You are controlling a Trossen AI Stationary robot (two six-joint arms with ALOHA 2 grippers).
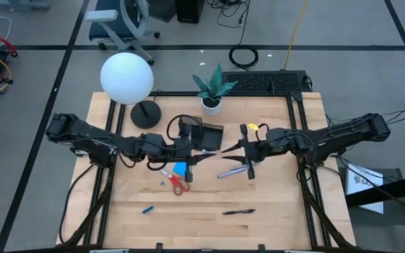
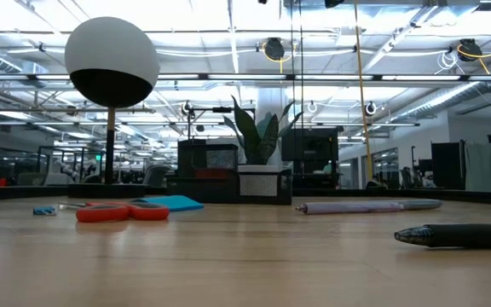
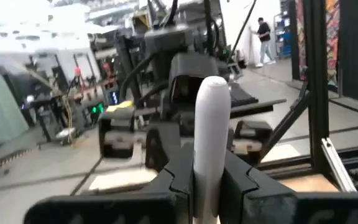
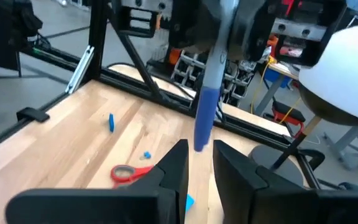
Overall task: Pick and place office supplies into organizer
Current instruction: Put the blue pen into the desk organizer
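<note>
Left tool [image 1: 188,160] clamped on a grey-and-blue pen [image 3: 210,134], raised above the surface [image 1: 273,225] just beside the organizer [image 1: 206,135]. Right tool [image 4: 196,163] faces it, fingers narrowly apart – the pen's blue end [image 4: 205,118] hangs between them, contact unclear. Scissors [image 1: 176,181] and note pad [image 1: 181,169] lie below the left tool; second pen [image 1: 232,171] below the right; black pen [image 1: 238,211] well apart.

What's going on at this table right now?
The left end effector is shut on a grey-and-blue pen, held in the air over mid-table. The right end effector sits right at the pen's blue end, so this looks like a handover between the arms. The scissors, note pad, second grey pen, black pen and tiny blue piece lie on the table, outside the organizer.
</note>
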